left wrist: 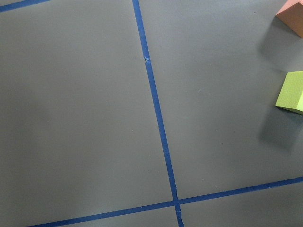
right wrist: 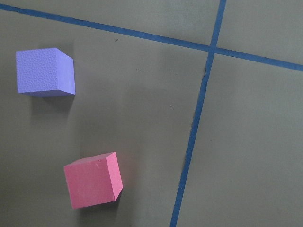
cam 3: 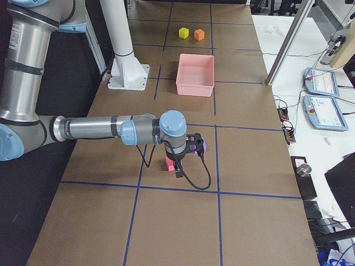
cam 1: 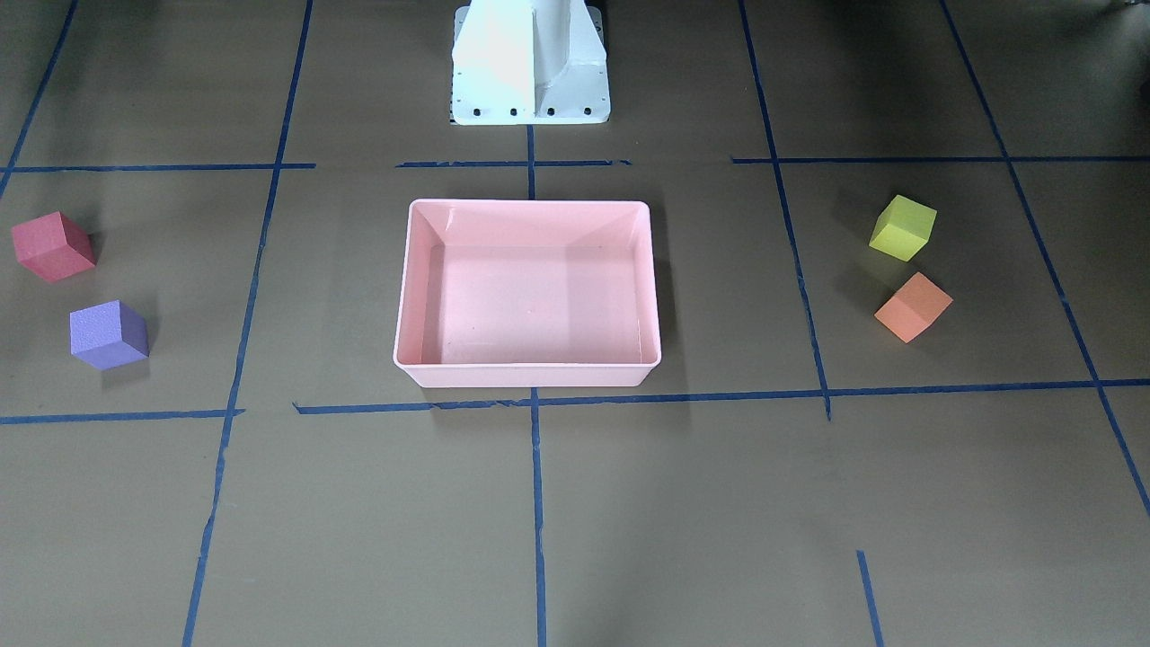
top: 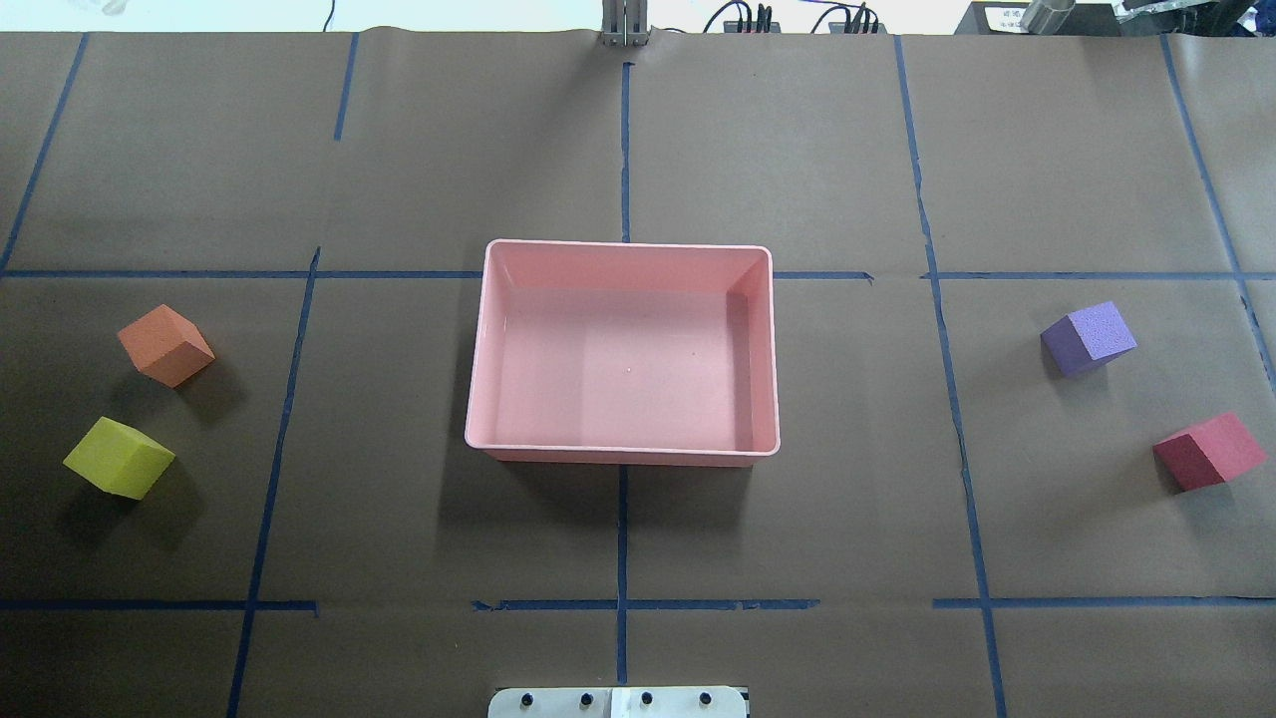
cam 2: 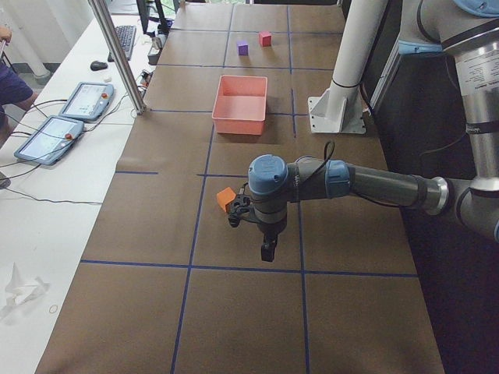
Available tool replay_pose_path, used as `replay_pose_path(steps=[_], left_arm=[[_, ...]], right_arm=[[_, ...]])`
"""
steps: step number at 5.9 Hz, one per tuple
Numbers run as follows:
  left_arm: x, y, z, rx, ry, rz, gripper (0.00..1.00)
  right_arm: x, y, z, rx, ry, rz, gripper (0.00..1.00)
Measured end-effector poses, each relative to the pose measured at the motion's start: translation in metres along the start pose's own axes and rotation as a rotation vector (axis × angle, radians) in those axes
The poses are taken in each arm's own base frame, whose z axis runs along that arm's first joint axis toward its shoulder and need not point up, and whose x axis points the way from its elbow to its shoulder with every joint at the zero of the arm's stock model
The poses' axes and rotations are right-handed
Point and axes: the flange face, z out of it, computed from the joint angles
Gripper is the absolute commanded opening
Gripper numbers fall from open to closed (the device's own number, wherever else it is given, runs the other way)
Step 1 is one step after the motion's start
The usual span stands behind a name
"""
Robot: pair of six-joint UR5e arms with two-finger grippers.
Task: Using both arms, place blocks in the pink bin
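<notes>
Pink bin (top: 485, 349) sits mid-tabletop (top: 399, 150), long side across, with the white base pedestal (cam 1: 530, 63) just beyond its robot-side wall. Taking the overhead view as the clock face, with 12 pointing away from the robot, all four blocks lie on the tabletop outside the bin and well apart from it. The orange block (top: 165, 345) is at 9 o'clock of the bin and the yellow-green block (top: 119, 458) near 8, the two close together but not touching. The purple block (top: 1088, 338) is at 3 o'clock and the red block (top: 1209, 451) near 4, also apart. Each is turned off-square to the blue tape lines (top: 622, 538). The left arm (cam 2: 366, 183) reaches out high over its side, left pincer (cam 2: 267, 249) pointing down above the tabletop, the orange block half hidden behind the wrist. The right arm (cam 3: 105, 128) mirrors it, right pincer (cam 3: 178, 169) pointing down near the red block, purple peeking past the wrist. Both pincers show only in the side views, so I cannot tell whether either is parted or closed. Neither visibly touches a block.
</notes>
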Motion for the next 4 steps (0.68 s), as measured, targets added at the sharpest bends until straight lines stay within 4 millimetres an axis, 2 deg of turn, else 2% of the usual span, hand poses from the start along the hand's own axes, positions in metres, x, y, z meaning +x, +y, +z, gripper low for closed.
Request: replay_pose_path(steps=[1,2,3,4], left_arm=[[0.003,0.001,-0.004,0.006,-0.004,0.03,1.0],[0.008,0.001,-0.009,0.016,-0.011,0.072,1.0],[0.011,0.0,-0.012,0.022,-0.016,0.092,1.0],[0.013,0.0,-0.014,0.026,-0.017,0.099,1.0]], right_arm=[[-0.004,-0.002,0.001,0.0,0.0,-0.012,1.0],[-0.015,-0.016,0.003,0.002,0.0,-0.039,1.0],[-0.046,-0.049,0.009,0.009,-0.008,-0.065,1.0],[-0.087,-0.084,0.024,0.014,-0.012,-0.072,1.0]])
